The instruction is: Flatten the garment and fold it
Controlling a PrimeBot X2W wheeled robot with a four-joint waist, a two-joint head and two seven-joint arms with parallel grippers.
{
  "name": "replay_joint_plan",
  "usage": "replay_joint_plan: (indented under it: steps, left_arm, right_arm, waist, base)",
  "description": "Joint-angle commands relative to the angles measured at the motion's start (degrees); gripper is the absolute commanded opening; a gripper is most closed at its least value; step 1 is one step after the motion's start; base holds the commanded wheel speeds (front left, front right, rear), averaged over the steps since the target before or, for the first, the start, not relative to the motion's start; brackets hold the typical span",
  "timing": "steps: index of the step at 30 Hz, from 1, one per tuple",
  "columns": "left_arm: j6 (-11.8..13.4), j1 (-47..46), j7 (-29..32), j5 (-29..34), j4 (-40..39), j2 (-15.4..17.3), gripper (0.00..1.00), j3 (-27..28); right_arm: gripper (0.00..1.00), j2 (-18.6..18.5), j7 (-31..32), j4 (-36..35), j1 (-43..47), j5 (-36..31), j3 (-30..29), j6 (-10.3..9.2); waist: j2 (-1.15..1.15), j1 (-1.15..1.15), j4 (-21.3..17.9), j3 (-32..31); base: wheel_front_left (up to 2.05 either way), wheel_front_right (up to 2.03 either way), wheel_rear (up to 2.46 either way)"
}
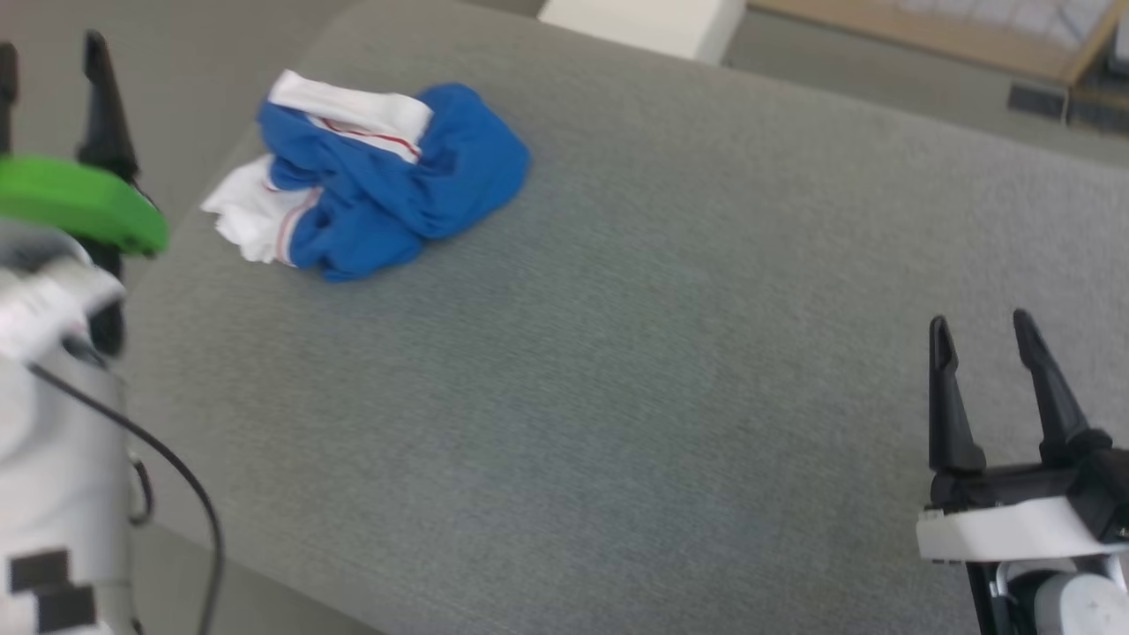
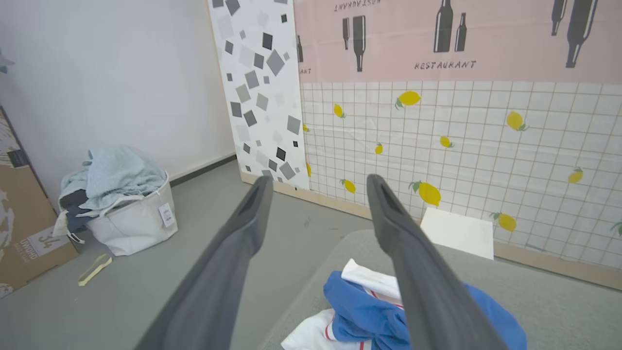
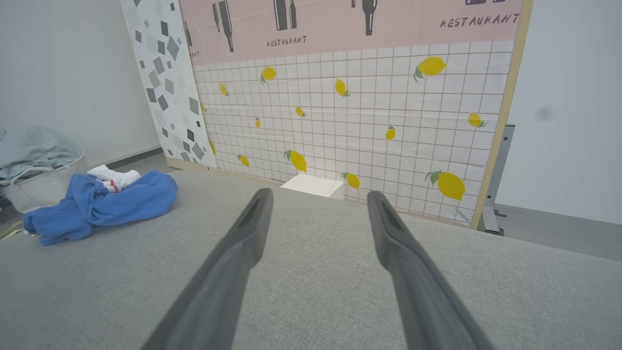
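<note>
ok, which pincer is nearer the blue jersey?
Left. The left pincer is just beside the crumpled garment, by the grey surface edge; the right pincer is far across that surface.

"RESTAURANT" stands in dark letters on the pink wall panel (image 2: 505, 39), between bottle silhouettes. A label (image 2: 43, 241) on the cardboard box (image 2: 14, 209) reads "34"; its smaller print is too blurred to read.

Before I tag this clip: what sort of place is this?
Likely a staged test room: printed backdrop panels stand against a plain wall, a bin of clothes stands on the floor, the garment lies crumpled on a grey padded surface.
</note>
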Motion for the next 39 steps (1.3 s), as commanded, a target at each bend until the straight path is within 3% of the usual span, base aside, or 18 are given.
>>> replay_joint_plan:
  steps: [1, 8, 16, 25, 34, 35, 36, 39]
  left_arm:
    - [-0.8, -2.5, 2.1, -1.7, 1.7, 1.1, 1.0, -0.3]
    - [-2.0, -10.8, 22.7, -11.0, 9.7, 7.8, 1.0, -5.4]
    - [-2.1, -13.6, 46.5, -23.7, 9.8, 17.0, 1.0, -14.5]
    - [-2.1, -13.9, 58.3, -28.7, 10.8, 22.5, 1.0, -20.8]
    - [-2.1, -9.6, 57.5, -30.1, 13.2, 24.2, 1.0, -27.9]
    - [-2.1, -9.2, 57.2, -30.5, 13.3, 24.4, 0.94, -28.6]
    - [-2.1, -9.0, 56.6, -30.9, 13.3, 24.7, 0.0, -29.3]
    - [-2.1, -9.5, 54.5, -32.2, 13.1, 26.1, 0.0, -30.4]
  right_arm:
    - [1.0, 0.0, -0.3, -0.5, -1.4, -0.6, -0.2, -0.09]
    - [1.0, 0.0, -0.3, -1.4, -5.0, -1.2, 0.2, -0.09]
    - [1.0, 0.0, -0.3, -3.3, -8.1, -1.8, 0.7, -0.09]
    - [1.0, 0.0, -0.3, -4.3, -9.8, -1.5, 1.7, -0.09]
    - [1.0, 0.0, -0.3, -3.4, -9.7, -0.9, 2.2, -0.09]
    - [1.0, 0.0, -0.3, -3.3, -9.6, -0.9, 2.2, -0.09]
    - [1.0, 0.0, -0.3, -3.3, -9.5, -1.0, 2.2, -0.09]
    - [1.0, 0.0, -0.3, -2.9, -9.3, -1.0, 2.1, -0.09]
  waist:
    - [0.0, 0.0, -5.7, 6.4]
    - [0.0, 0.0, -11.1, 12.1]
    - [0.0, 0.0, -15.9, 17.5]
    - [0.0, 0.0, -19.5, 20.8]
    - [0.0, 0.0, -21.1, 20.1]
    - [0.0, 0.0, -21.0, 19.8]
    - [0.0, 0.0, -20.9, 19.4]
    - [0.0, 0.0, -20.4, 17.6]
  base:
    - [0.0, 0.0, 0.0]
    - [0.0, 0.0, 0.0]
    - [0.0, 0.0, 0.0]
    - [0.0, 0.0, 0.0]
    - [0.0, 0.0, 0.0]
    - [0.0, 0.0, 0.0]
    - [0.0, 0.0, 0.0]
    - [0.0, 0.0, 0.0]
